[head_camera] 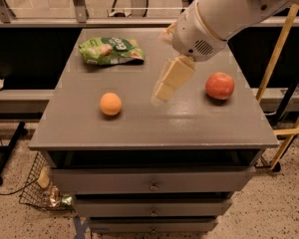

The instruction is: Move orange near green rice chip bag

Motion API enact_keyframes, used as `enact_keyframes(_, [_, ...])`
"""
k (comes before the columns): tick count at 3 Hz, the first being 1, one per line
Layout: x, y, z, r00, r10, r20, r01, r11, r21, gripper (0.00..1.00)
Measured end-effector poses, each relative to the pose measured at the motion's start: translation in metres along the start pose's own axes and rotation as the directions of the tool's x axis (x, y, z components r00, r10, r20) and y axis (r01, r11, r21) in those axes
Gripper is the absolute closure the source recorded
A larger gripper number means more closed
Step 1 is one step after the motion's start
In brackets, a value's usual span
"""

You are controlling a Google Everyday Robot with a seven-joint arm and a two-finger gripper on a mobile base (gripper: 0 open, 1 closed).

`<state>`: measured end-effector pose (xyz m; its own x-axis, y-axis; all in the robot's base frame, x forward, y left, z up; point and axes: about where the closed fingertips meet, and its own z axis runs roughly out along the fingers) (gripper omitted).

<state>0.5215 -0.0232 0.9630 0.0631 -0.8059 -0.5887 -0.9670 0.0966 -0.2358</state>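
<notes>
The orange (110, 104), left of centre, is a flat pale orange, and the chip bag (111, 51) at upper left is green with white lettering and pale round chips printed on it. The gripper (162, 93) is cream-yellow, hanging at mid-frame from a white arm (224, 9) with a thin tan ring. The apple (220, 85) at right is glossy red-orange, the table (139, 128) plain grey, and the floor (269, 203) speckled beige.
</notes>
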Motion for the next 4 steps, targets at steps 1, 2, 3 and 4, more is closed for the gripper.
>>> enact_keyframes(1, [0.000, 0.000, 0.000, 1.000, 0.000, 0.000, 0.000, 1.0000, 0.000, 0.00])
enact_keyframes(2, [0.016, 0.003, 0.027, 0.995, 0.090, 0.053, -0.089, 0.9958, -0.025, 0.00])
enact_keyframes(3, [0.020, 0.003, 0.063, 0.976, 0.183, 0.122, -0.180, 0.9831, -0.034, 0.00])
enact_keyframes(4, [0.009, 0.002, 0.094, 0.959, 0.218, 0.179, -0.214, 0.9760, -0.039, 0.00])
